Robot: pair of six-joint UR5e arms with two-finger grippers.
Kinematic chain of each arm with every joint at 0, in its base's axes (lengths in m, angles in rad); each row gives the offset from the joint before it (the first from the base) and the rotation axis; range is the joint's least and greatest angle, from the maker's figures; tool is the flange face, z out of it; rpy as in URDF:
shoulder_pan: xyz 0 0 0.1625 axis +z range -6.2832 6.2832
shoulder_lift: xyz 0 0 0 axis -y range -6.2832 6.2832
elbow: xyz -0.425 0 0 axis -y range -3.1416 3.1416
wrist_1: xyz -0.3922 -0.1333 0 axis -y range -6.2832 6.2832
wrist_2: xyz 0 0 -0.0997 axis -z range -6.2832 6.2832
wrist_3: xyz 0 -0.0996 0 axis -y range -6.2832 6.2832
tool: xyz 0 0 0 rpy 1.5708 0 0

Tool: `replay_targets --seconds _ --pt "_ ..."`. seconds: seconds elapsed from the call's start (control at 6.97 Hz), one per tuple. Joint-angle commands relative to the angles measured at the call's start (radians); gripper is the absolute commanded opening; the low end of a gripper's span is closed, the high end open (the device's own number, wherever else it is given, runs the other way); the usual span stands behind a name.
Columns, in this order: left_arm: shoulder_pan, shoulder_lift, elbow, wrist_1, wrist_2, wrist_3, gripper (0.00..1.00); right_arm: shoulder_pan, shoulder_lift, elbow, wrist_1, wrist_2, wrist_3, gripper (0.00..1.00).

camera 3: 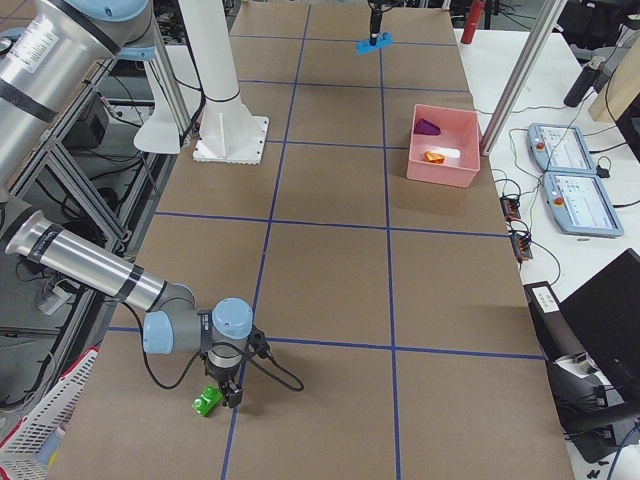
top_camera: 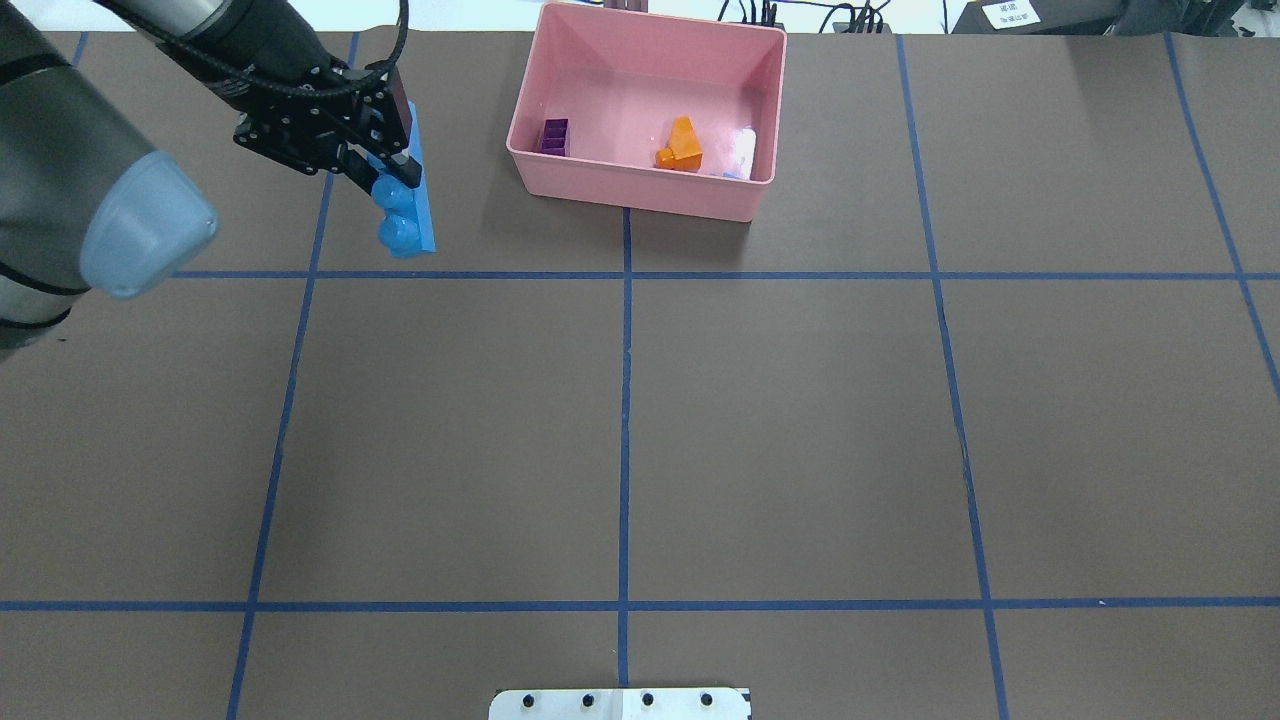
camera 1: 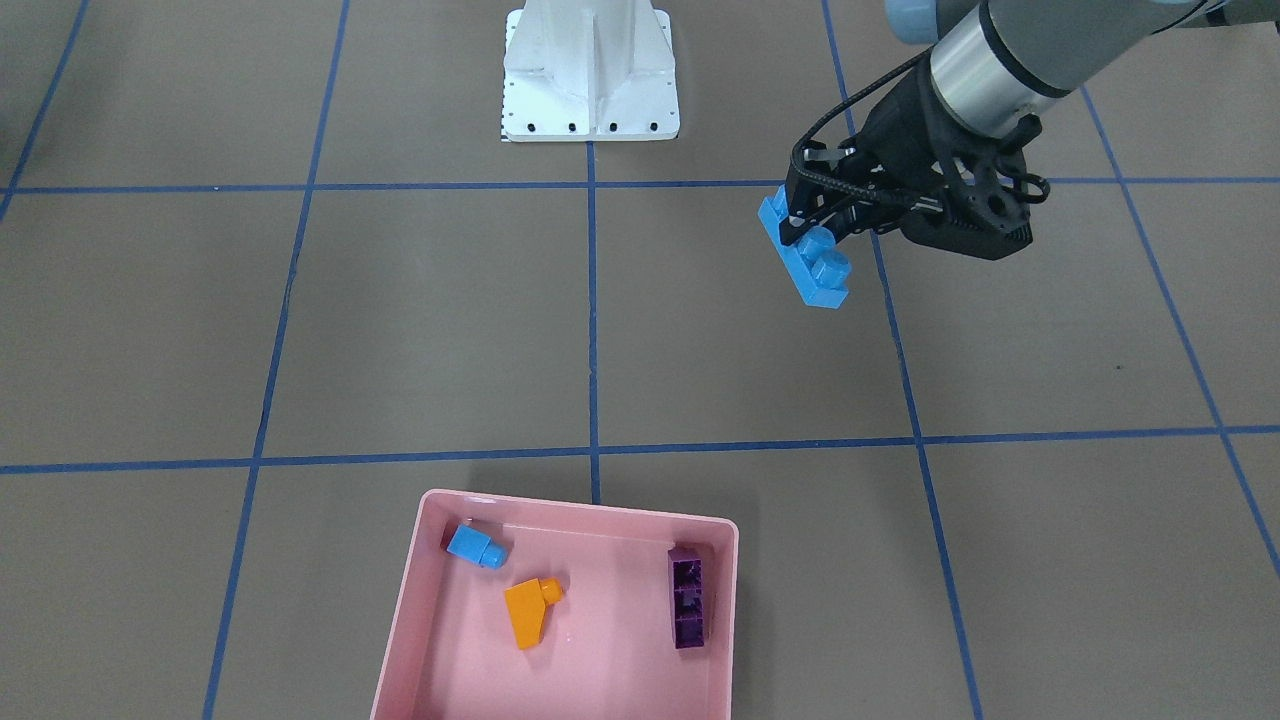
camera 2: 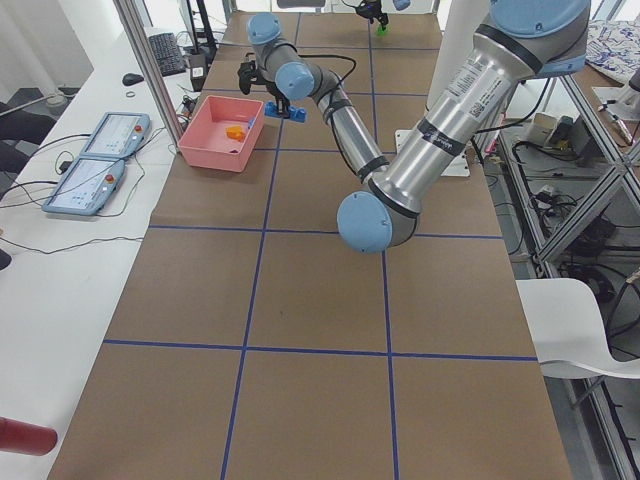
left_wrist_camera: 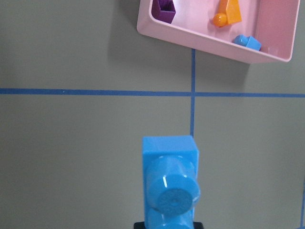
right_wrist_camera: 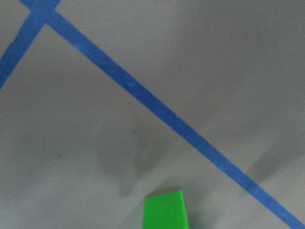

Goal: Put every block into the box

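Observation:
My left gripper (camera 1: 803, 222) is shut on the long blue four-stud bar (camera 1: 812, 262) and holds it above the table, left of the pink box (top_camera: 640, 195) in the overhead view. The bar also shows in the left wrist view (left_wrist_camera: 170, 181). Inside the box (camera 1: 580, 508) lie the small blue cube (camera 1: 476, 546), the orange sloped brick (camera 1: 528, 610) and the dark purple long brick (camera 1: 689, 597). The green brick (camera 3: 207, 402) lies at the table's far right end, close beside my right gripper (camera 3: 228, 392). I cannot tell whether that gripper is open or shut. The green brick also shows at the bottom of the right wrist view (right_wrist_camera: 164, 210).
The white metal base (camera 1: 590, 75) stands at the robot's side of the table. Blue tape lines divide the brown table top into squares. Two control pendants (camera 2: 100, 165) lie on the side desk beyond the box.

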Motion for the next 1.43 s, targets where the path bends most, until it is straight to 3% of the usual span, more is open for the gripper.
replay_targets --seconds 0.0,0.29,0.43,0.57,1.0,1.29 --pt "-0.002 -0.091 0.112 -0.031 0.022 -0.005 0.0 0.0 -0.025 -0.025 0.008 0.001 -0.016 0.99" --pt "-0.001 -0.096 0.123 -0.045 0.035 -0.005 0.0 -0.002 0.009 -0.028 0.005 -0.001 -0.001 0.98" --pt "-0.001 -0.096 0.123 -0.045 0.035 -0.005 0.0 -0.003 0.032 -0.062 0.005 -0.004 -0.003 0.91" --pt "-0.001 -0.096 0.125 -0.052 0.037 -0.004 0.0 -0.002 0.058 -0.091 0.005 -0.004 -0.003 0.73" --pt "-0.002 -0.107 0.172 -0.11 0.058 -0.005 0.0 0.001 0.035 -0.096 0.009 -0.004 -0.006 0.0" --pt "0.001 -0.169 0.219 -0.111 0.059 -0.04 0.0 0.036 -0.018 -0.035 0.008 -0.004 -0.016 0.0"
